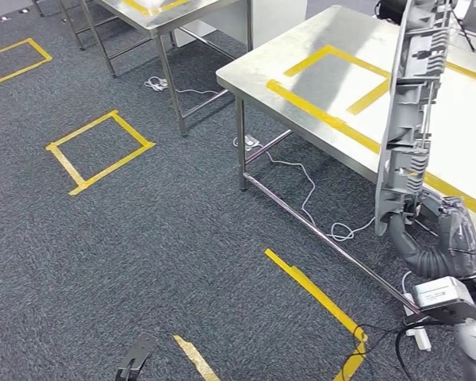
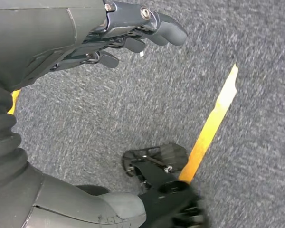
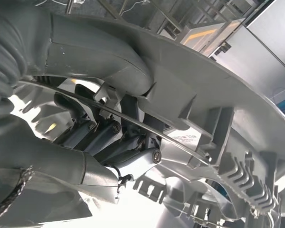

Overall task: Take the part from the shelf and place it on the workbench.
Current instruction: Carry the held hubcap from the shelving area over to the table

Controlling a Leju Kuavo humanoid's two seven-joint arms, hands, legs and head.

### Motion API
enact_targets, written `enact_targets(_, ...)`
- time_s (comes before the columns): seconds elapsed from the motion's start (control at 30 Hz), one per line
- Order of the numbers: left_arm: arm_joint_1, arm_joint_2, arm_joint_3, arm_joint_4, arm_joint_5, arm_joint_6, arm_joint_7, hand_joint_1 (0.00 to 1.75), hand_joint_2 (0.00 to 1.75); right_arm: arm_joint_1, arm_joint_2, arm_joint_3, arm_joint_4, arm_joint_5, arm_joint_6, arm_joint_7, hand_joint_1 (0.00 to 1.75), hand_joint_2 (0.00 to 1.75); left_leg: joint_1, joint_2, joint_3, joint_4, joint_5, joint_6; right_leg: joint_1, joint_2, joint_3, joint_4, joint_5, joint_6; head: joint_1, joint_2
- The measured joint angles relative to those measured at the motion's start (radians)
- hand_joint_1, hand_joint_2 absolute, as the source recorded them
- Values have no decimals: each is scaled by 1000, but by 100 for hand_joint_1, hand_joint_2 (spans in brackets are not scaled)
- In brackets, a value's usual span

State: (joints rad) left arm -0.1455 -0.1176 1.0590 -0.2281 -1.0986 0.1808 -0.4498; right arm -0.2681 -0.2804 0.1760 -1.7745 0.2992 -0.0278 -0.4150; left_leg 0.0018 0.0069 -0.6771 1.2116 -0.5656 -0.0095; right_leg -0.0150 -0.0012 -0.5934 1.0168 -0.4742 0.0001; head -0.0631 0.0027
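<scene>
A long grey ribbed plastic part (image 1: 410, 111) stands nearly upright at the right of the head view, in front of the steel workbench (image 1: 295, 71). My right hand (image 1: 406, 230) grips its lower end; up close, the thumb and dark fingers (image 3: 98, 133) wrap around the part (image 3: 220, 123). The workbench top carries yellow tape lines (image 1: 325, 115). My left hand (image 2: 134, 33) hangs over the carpet with its fingers apart and nothing in them.
Grey carpet bears yellow tape squares (image 1: 97, 151) and strips (image 1: 313, 290). A second steel table (image 1: 163, 24) stands at the back. White cables (image 1: 307, 194) trail under the workbench, past its leg (image 1: 241, 143).
</scene>
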Motion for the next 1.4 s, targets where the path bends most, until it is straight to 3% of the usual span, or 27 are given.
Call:
enact_targets(0.03,1,0,0,0,0,0,0,0,175,0,0,0,0,0,0,0,175,175,1,0,-30,67,-26,-1,0,3,0,0,0,-1,0,0)
enact_targets(0.07,2,-1,0,0,0,0,0,0,175,0,0,0,0,0,1,0,175,175,1,0,-47,107,-35,-1,1,6,0,0,0,-1,0,0)
enact_targets(0.1,3,-1,0,0,0,0,0,0,175,0,0,1,1,0,1,0,175,175,1,-1,-47,108,-23,1,1,11,1,0,0,-1,0,0)
enact_targets(0.13,3,-1,0,0,0,0,0,0,175,0,0,1,1,0,1,0,175,175,1,-3,-29,68,7,4,2,16,2,0,0,-1,0,0)
enact_targets(0.2,2,1,0,0,0,0,0,0,175,0,0,1,1,0,2,0,175,175,0,-18,37,-72,76,15,3,25,3,1,0,1,0,0)
enact_targets(0.23,1,2,0,0,0,0,0,0,175,0,0,2,1,0,2,0,175,175,0,-27,63,-131,95,20,4,29,1,2,0,4,0,0)
enact_targets(0.3,0,3,0,0,0,1,0,0,175,-1,0,2,1,0,2,0,175,175,-3,-36,81,-179,100,24,3,35,-6,2,3,14,1,0)
enact_targets(0.4,0,0,0,0,0,1,0,0,175,-1,-2,3,1,0,2,0,175,175,0,-25,83,-194,107,35,1,33,-18,11,-7,30,2,0)
enact_targets(0.47,-2,-1,0,0,0,2,0,0,175,-3,-5,3,1,0,2,0,175,175,4,-17,85,-201,112,44,2,20,-56,89,-54,35,5,0)
enact_targets(0.53,-1,0,0,0,0,2,0,0,175,-4,-5,3,2,0,3,0,175,175,3,-10,85,-201,111,47,2,12,-116,222,-113,40,7,0)
enact_targets(0.57,-1,0,0,0,0,2,0,0,175,-3,-5,3,3,0,3,0,175,175,3,-5,85,-201,111,48,2,11,-138,268,-125,42,7,0)
enact_targets(0.6,-1,-1,0,0,0,2,0,0,175,-3,-5,3,4,0,4,0,175,175,3,-1,86,-200,110,47,2,10,-144,279,-119,44,7,0)
enact_targets(0.63,-1,-2,0,0,0,2,0,0,175,-3,-5,3,5,0,4,0,175,175,3,3,87,-200,109,46,1,8,-130,249,-94,45,7,0)
enact_targets(0.7,-2,-4,-1,0,0,2,0,0,175,-5,-7,4,5,-1,5,0,175,175,3,10,91,-197,104,40,2,-11,-60,112,-28,45,8,0)
enact_targets(0.77,-2,-5,-1,0,0,2,0,0,175,-8,-8,4,5,-1,8,1,175,175,-1,15,90,-189,99,32,6,-26,-8,13,-1,38,7,0)
enact_targets(0.87,-2,-5,-1,0,0,2,0,0,175,-9,-10,4,6,-3,12,2,175,175,-4,25,88,-185,95,21,8,-16,-2,0,-1,21,6,0)
enact_targets(0.93,-3,-5,-1,0,0,2,0,0,175,-10,-11,4,6,-5,13,2,175,175,-2,19,78,-155,71,12,4,-7,-1,-1,1,10,4,0)
enact_targets(1.03,-3,-5,-1,0,0,2,0,0,175,-10,-11,4,6,-5,14,2,175,175,1,4,-1,26,-21,2,3,7,0,-2,2,0,2,0)
enact_targets(1.07,-2,-5,-1,0,0,2,0,0,175,-10,-11,4,6,-5,14,2,175,175,1,3,-28,85,-41,2,3,14,0,-2,2,0,2,0)
enact_targets(1.1,0,-5,-1,0,0,2,0,0,175,-9,-11,5,6,-5,15,2,175,175,2,2,-40,111,-40,3,3,22,0,-1,2,-1,2,0)
enact_targets(1.13,0,-6,-1,0,0,2,0,0,175,-9,-11,5,7,-5,15,2,175,175,1,1,-34,96,-19,6,3,31,1,-1,2,-1,2,0)
enact_targets(1.23,-1,-4,-1,0,0,2,0,0,175,-10,-11,6,7,-6,17,2,175,175,2,-33,50,-98,84,21,4,54,3,0,2,2,3,0)
enact_targets(1.3,-1,-2,-1,0,0,2,0,0,175,-10,-11,7,8,-6,18,2,175,175,1,-55,81,-173,101,26,2,67,-4,1,5,11,3,0)
enact_targets(1.4,-2,-5,-3,0,0,2,0,0,175,-10,-12,7,9,-7,18,3,175,175,0,-40,85,-190,102,33,-2,73,-16,1,5,29,3,0)
